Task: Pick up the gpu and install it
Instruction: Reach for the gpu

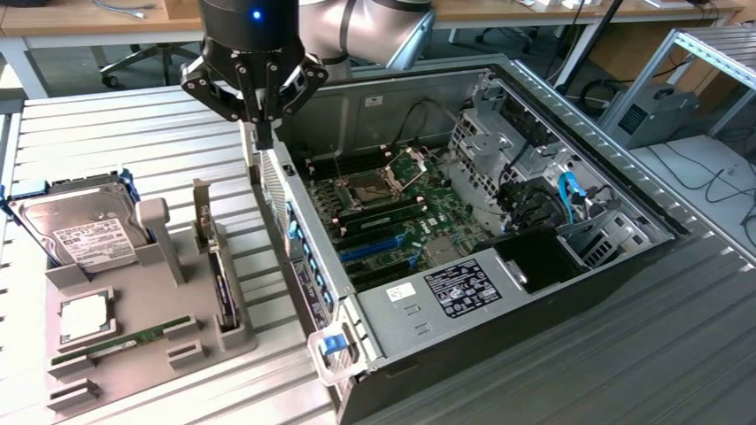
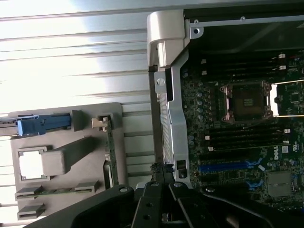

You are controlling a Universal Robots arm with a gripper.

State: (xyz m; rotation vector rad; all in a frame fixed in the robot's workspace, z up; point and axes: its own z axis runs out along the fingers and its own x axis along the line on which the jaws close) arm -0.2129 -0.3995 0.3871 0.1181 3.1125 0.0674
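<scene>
You can't read the white labels on the hard drive (image 1: 85, 232) or inside the computer case (image 1: 532, 347). Your gripper (image 1: 262, 133) hangs clenched and empty, pointing straight down over the case's rear wall. The gpu (image 1: 219, 266) stands on edge in the grey holder (image 1: 154, 332) beside the case, a strip of bare table (image 1: 142, 133) between them.

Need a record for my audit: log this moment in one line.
gripper: shut, empty | position: over case rear wall | gpu: upright in holder, apart from gripper | install: not done
</scene>
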